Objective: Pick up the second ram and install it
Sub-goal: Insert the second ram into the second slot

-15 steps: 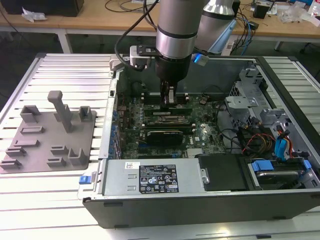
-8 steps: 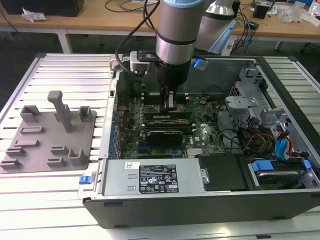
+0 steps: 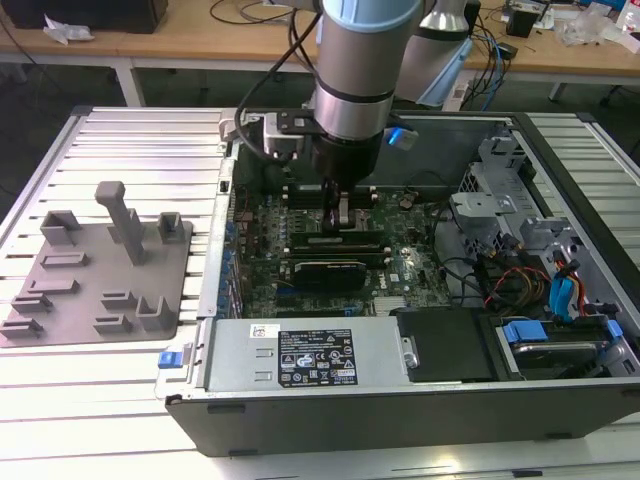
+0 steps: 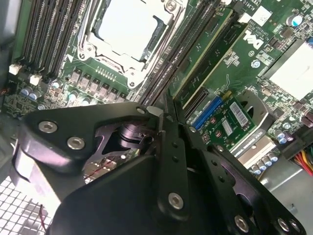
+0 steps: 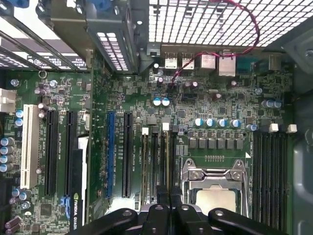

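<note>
My gripper reaches straight down into the open computer case, onto the motherboard's memory slots. In both wrist views its black fingers stand pressed together over one slot beside the processor socket. The second ram is a thin green stick standing on edge in that slot, and it runs from the white latch to the gripper, which is shut on its top edge. In the second wrist view the ram's green edge leads away from the gripper. Another stick sits two slots over.
A grey fixture plate with upright posts lies on the slatted table at the exterior view's left. Inside the case are a graphics card, the power supply, and drive bays with coloured cables. The four slots across the socket are bare.
</note>
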Controlling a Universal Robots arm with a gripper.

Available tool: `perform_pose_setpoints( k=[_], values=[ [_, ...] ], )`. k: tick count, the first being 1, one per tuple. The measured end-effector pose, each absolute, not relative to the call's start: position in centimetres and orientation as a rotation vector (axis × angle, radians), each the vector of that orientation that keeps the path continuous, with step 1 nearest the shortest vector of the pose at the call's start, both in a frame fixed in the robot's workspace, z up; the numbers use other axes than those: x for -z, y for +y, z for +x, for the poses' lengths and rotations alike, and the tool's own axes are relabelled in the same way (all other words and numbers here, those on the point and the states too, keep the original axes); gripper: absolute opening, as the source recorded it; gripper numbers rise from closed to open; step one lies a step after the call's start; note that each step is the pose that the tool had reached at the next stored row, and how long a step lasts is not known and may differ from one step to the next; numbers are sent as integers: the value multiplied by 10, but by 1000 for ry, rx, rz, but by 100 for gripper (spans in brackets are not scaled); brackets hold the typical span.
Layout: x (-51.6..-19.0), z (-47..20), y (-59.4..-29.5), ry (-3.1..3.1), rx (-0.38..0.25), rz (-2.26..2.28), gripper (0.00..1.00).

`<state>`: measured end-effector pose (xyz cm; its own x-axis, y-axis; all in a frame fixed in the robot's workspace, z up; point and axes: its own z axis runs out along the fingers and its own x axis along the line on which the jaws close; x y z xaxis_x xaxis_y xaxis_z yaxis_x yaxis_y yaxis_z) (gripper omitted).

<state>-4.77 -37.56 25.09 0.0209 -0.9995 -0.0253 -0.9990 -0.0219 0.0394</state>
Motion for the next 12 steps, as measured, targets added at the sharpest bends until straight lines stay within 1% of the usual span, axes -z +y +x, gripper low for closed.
perform_pose_setpoints(
  k=[12],
  values=[
    [-243, -47, -377, -2212, 72, 2215, 9]
  ],
)
